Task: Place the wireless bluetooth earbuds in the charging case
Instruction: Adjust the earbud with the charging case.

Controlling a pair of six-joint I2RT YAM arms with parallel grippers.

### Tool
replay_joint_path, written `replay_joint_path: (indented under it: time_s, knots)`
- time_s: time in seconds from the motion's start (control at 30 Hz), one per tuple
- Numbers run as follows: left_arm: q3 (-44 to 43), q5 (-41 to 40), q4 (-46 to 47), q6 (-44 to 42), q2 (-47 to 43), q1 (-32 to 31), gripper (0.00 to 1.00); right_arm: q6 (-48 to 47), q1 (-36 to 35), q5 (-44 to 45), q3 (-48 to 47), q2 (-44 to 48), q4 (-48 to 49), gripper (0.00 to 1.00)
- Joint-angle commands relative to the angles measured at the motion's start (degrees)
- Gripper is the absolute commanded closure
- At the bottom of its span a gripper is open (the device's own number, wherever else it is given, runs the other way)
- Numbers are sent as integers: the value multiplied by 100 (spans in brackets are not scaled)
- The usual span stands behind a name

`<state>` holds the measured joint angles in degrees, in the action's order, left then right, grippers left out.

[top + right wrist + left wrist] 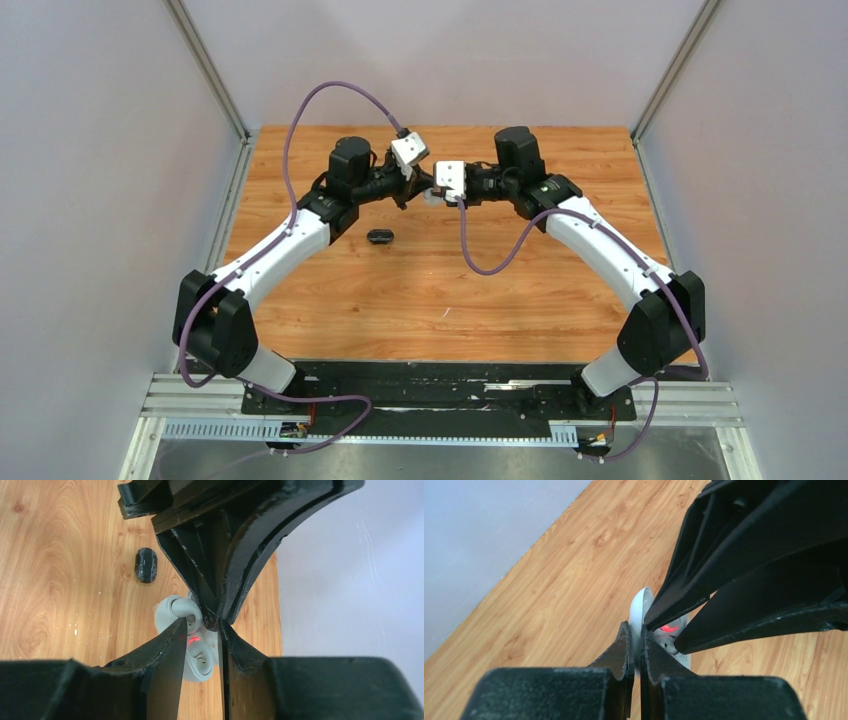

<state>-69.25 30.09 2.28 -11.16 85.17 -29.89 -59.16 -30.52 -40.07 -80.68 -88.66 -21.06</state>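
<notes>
The white charging case [197, 672] hangs open above the far middle of the table [440, 290], with a red light [194, 640] glowing inside. My left gripper [636, 630] is shut on the thin edge of its lid [640, 607]. My right gripper [202, 625] is open, its fingers [734, 565] straddling the case's wells. A white earbud [202, 662] sits in the nearer well and another white rounded bud [186, 609] lies at the farther one. In the top view both grippers meet at the case [432, 198].
A closed black pebble-shaped case [380, 237] lies on the wooden table just left of and nearer than the grippers, also in the right wrist view [146, 565]. Grey walls [120, 150] enclose the table on the left, right and far sides.
</notes>
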Motion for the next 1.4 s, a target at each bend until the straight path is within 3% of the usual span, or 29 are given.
replay_joint_path:
  time_s: [0.0,1.0,1.2,1.37]
  knots:
    - [-474,357,321,676,92,58,100,-390,-77,-274,193,156,70,70]
    - [-686,265,349,1024,284,106,100,-489,11,-842,195,217,-94,69]
    - [-565,48,300,795,209,98,100,212,10,-627,-31,217,194,70]
    - [-533,-616,372,891,162,97,100,1040,-18,-351,90,252,662,66]
